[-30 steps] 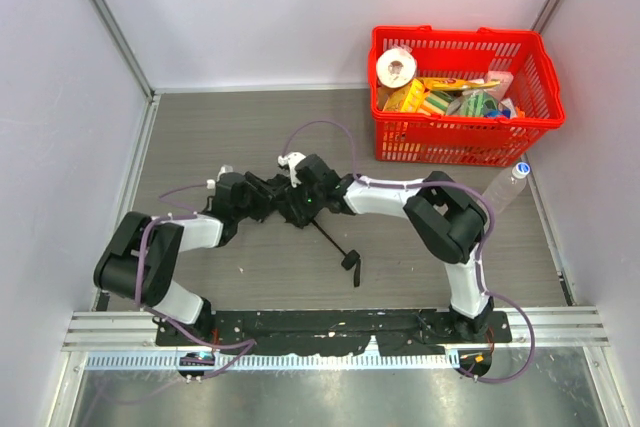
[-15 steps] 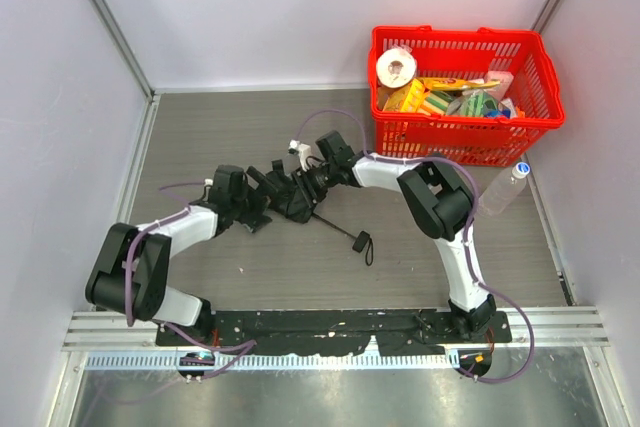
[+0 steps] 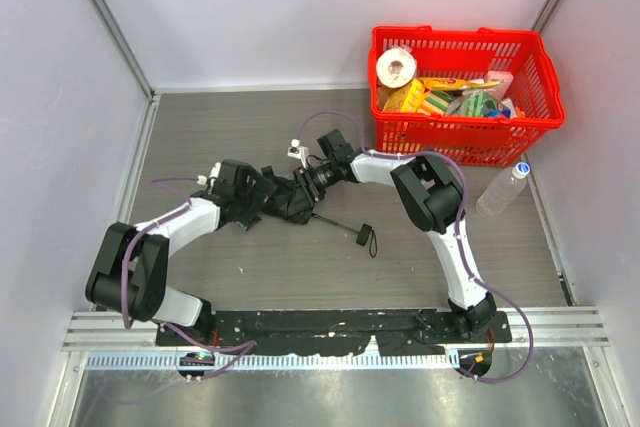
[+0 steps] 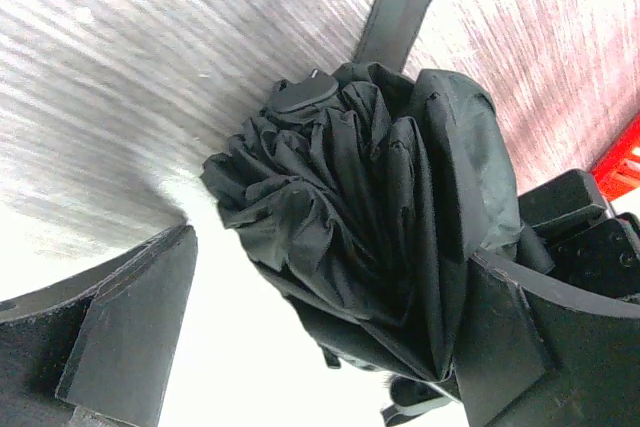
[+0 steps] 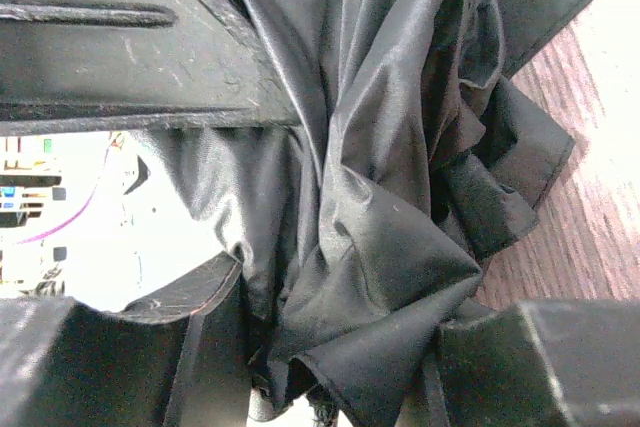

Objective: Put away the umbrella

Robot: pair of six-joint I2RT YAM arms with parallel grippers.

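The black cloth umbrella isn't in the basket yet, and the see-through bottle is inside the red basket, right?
Not quite. The top view shows the clear plastic bottle lying on the table outside the red plastic basket, by its near right corner. The black fabric umbrella is indeed not in the basket.

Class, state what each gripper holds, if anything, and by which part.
The right gripper is shut on the umbrella, on its bunched canopy fabric; the left gripper is open, holding nothing.

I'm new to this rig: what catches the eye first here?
The red basket crammed with colourful items, at the far right corner. Then the black umbrella bunched in the middle, the right gripper clamping its fabric, its thin shaft poking toward the near right.
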